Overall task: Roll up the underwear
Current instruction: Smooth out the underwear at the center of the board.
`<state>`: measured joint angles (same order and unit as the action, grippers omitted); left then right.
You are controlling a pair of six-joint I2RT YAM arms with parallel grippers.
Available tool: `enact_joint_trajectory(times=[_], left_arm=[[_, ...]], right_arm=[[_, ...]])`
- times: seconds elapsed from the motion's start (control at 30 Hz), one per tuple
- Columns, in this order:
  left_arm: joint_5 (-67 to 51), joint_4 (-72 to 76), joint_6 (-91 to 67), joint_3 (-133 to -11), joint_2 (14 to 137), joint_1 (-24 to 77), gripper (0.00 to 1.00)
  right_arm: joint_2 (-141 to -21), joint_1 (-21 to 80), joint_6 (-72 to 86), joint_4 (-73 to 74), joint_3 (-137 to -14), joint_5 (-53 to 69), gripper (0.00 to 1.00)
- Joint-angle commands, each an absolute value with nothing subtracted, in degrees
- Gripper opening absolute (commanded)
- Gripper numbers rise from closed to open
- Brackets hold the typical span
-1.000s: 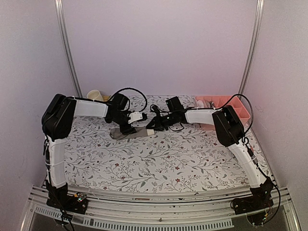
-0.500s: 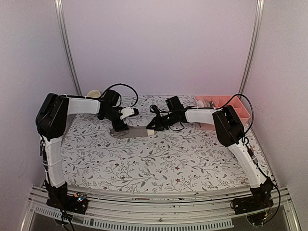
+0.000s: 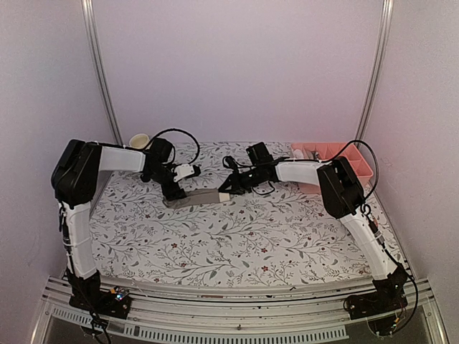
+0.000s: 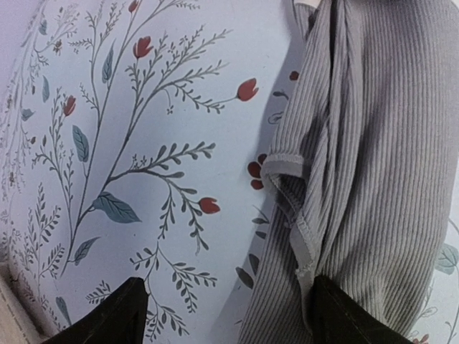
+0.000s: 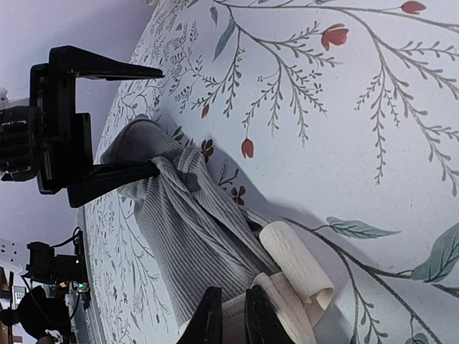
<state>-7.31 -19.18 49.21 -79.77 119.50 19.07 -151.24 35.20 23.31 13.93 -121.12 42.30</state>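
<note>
Underwear (image 3: 199, 197): one pair of taupe grey-brown ribbed cloth briefs with a wide cream waistband (image 5: 294, 261). It lies as a narrow strip on the floral-print table (image 3: 237, 236), towards the far middle, strung between the two grippers.

Hard to make out:
- Top view: the underwear is small, and both of its ends are visible right beside the grippers.
- Left wrist view: the cloth runs out of frame at the top and right. Only the dark tips of the fingers (image 4: 118, 319) show at the bottom edge.
- Right wrist view: that gripper's own fingers are cut off at the lower edge.

Materials and shapes:
- Fine vertical rib knit with a stitched hem. One edge is folded over and puckered.
- The cream waistband is thicker, with its free end curled into a short tube.

Grippers:
- Left gripper (image 3: 174, 193): jaws stand wide apart at the taupe end. One finger lies against the cloth and the other is clear above it, so nothing is pinched.
- Right gripper (image 5: 233, 304): fingers are drawn close together and pinch the cream waistband end.

Containers:
- Pink plastic compartment tray (image 3: 353, 155) at the far right corner, partly hidden by the right arm. There are pale items in its left section, which I cannot identify.
- Small cream cup (image 3: 139, 140) at the far left. Its contents are not visible.
</note>
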Motion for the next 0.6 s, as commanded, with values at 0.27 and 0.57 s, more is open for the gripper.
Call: enact_joint_trajectory(times=[0.27,0.57], left_arm=[[-17.22,-27.31,48.18,-82.81,115.55,13.51,0.89],[-18.36,-26.34,46.27,-83.65,114.46,13.11,0.90]], right_arm=[[-152.46,34.46,19.51,20.85,-121.35,36.60,0.13],[-147.36,34.48,18.02,17.99,-121.20,39.81,0.26]])
